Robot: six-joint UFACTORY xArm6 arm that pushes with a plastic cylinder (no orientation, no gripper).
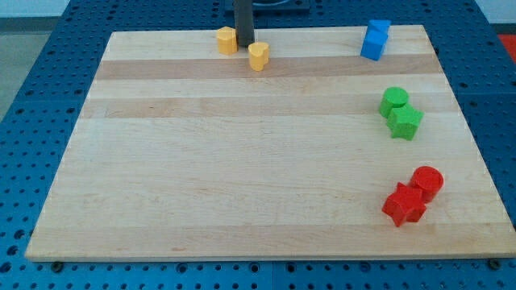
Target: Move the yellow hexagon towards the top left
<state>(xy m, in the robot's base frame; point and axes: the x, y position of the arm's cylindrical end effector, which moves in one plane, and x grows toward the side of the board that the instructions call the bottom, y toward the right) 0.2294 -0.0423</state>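
The yellow hexagon point(226, 39) lies on the wooden board point(242, 161) near its top edge, left of centre. My dark rod stands just to its right, with my tip point(244, 43) touching or nearly touching the hexagon's right side. A second yellow block, heart-shaped point(258, 56), lies just below and right of my tip, apart from the hexagon.
Two blue blocks point(375, 39) sit at the top right. A green round block point(393, 100) and a green star-like block point(405, 122) sit at the right. A red cylinder point(427, 182) and a red star-like block point(402, 204) sit at the bottom right.
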